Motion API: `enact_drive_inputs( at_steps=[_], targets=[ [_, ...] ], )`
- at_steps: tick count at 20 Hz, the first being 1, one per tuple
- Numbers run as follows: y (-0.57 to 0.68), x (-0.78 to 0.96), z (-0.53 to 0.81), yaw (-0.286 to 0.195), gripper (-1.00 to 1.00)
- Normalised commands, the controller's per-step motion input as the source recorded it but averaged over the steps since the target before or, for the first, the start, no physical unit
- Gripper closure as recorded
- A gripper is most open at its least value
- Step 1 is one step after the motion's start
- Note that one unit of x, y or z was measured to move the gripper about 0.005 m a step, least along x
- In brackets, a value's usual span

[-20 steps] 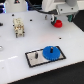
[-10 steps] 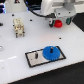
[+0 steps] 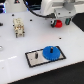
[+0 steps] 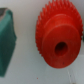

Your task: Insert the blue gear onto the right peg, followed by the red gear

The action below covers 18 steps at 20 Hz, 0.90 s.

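Red gear (image 4: 59, 40), the small round red plastic one with a centre hole, fills the wrist view between the jaws (image 3: 59, 21), which are lowered around it at about one o'clock on the white bench (image 3: 15, 55). The jaws are spread, not closed; a green fingertip shows clearly at the left of the wrist view. At about five o'clock, well apart from them, the large flat bright-blue toothed plastic gear (image 3: 49, 52) already sits on the black rectangular peg base (image 3: 44, 56). A small tan block-like fixture (image 3: 19, 26) stands at ten o'clock. The risks, as I judge them: an off-centre pinch could tilt the small gear, and a tilted bore may jam on the peg or knock the blue gear.
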Motion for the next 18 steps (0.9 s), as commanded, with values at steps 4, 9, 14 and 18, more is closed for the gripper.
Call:
enact_drive_inputs(
  at_steps=[4, 9, 14, 18],
  targets=[
    [-0.02, -0.26, -0.01, 0.0, 1.0],
    [0.01, 0.12, 0.43, 0.0, 1.0],
    [-0.17, 0.38, 0.59, 0.0, 1.0],
    [-0.31, 0.46, 0.52, 0.0, 1.0]
  ],
)
